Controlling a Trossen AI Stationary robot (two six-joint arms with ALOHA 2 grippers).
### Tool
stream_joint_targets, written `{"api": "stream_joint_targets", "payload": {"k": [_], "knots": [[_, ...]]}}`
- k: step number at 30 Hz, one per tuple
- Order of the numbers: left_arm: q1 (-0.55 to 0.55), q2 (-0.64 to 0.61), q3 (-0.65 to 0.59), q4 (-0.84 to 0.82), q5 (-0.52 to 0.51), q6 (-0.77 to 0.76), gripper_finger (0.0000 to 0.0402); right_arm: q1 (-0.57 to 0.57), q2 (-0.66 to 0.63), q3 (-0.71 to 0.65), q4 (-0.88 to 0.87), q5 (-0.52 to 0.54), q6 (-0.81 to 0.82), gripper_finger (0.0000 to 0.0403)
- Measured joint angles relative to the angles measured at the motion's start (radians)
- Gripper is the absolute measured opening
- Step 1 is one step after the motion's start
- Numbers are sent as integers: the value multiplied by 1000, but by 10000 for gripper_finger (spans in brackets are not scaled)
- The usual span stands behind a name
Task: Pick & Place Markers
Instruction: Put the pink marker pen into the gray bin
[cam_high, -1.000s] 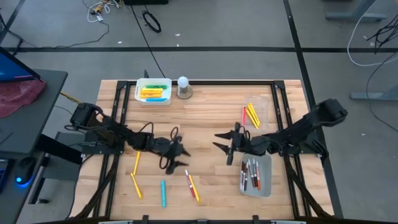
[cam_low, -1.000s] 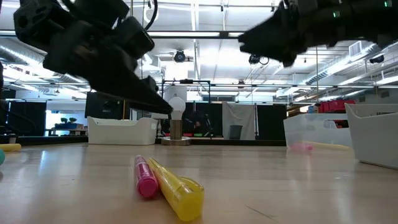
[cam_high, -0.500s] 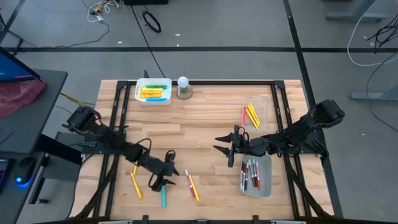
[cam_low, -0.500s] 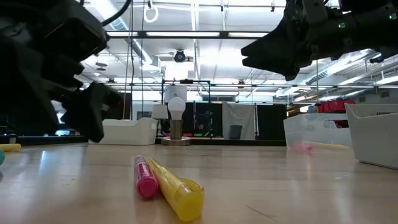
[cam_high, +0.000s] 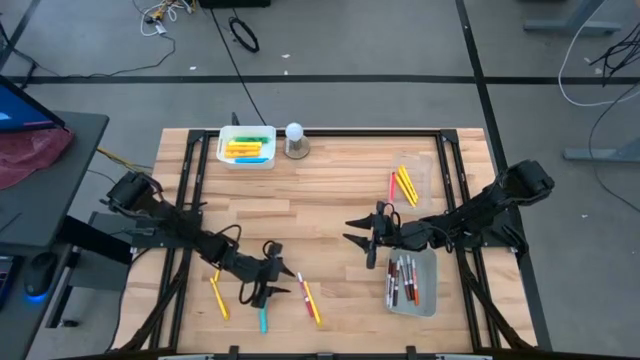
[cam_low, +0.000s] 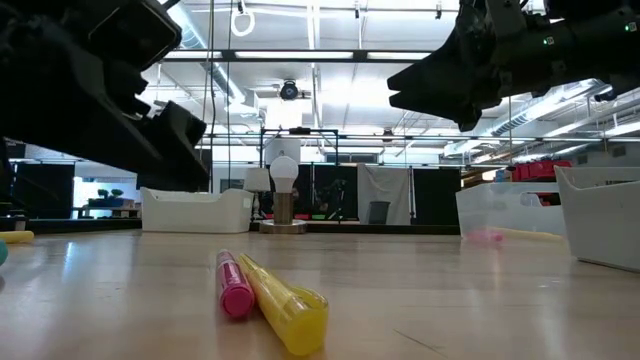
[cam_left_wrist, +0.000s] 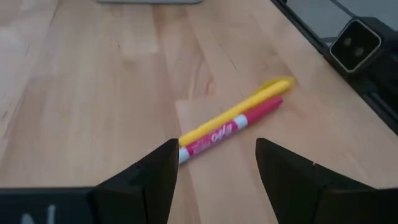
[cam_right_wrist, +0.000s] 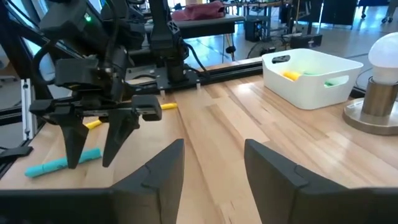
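Observation:
A pink-and-white marker (cam_high: 302, 289) and a yellow marker (cam_high: 313, 306) lie side by side on the table near its near edge. They also show in the left wrist view (cam_left_wrist: 231, 122) and the low view (cam_low: 270, 297). A cyan marker (cam_high: 262, 319) and a yellow marker (cam_high: 218, 299) lie near them. My left gripper (cam_high: 263, 293) is open and empty, low over the table just left of the pair. In its own view the fingers (cam_left_wrist: 214, 171) point at the pair. My right gripper (cam_high: 360, 242) is open and empty above the table's middle.
A white bin (cam_high: 246, 147) with yellow, green and blue markers and a white ball-topped object (cam_high: 294, 138) stand at the far edge. A clear tray (cam_high: 410, 182) with yellow and red markers and a tray (cam_high: 412, 283) with white dark-capped markers stand at the right.
My left gripper has moved toward the table's near edge and a little to the left, ending beside the cyan marker and the pink-and-yellow pair. It has stayed open. The markers have not moved.

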Motion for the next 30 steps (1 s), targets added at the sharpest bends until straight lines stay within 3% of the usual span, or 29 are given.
{"api": "stream_joint_targets", "payload": {"k": [13, 19, 30], "knots": [[-5, 199, 222, -42, -28, 70, 220, 1, -1, 1, -26, -157, 24, 168], [-5, 198, 231, -208, -29, 63, 220, 0, -1, 1, -44, -156, 22, 168], [17, 206, 232, -267, -26, 50, 220, 0, -1, 1, -47, -154, 20, 168]]}}
